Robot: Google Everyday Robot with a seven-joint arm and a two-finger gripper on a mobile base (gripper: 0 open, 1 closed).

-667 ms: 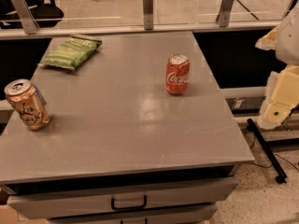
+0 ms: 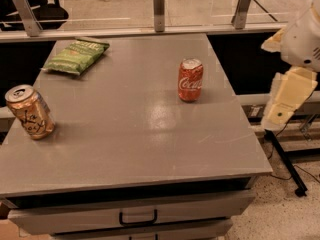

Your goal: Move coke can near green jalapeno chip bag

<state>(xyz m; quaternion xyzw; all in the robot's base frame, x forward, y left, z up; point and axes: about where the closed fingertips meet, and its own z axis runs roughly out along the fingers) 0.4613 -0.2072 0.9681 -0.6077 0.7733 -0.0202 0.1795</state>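
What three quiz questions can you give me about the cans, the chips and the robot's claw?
1. True or false: the coke can stands upright on the grey table.
2. Which thing lies near the table's far left corner? A) green jalapeno chip bag B) tan can C) coke can
3. Fill in: in the picture, the robot's claw hangs beyond the table's ____ edge, touching none of the three things.

Key: 1 true; 2 A; 3 right.
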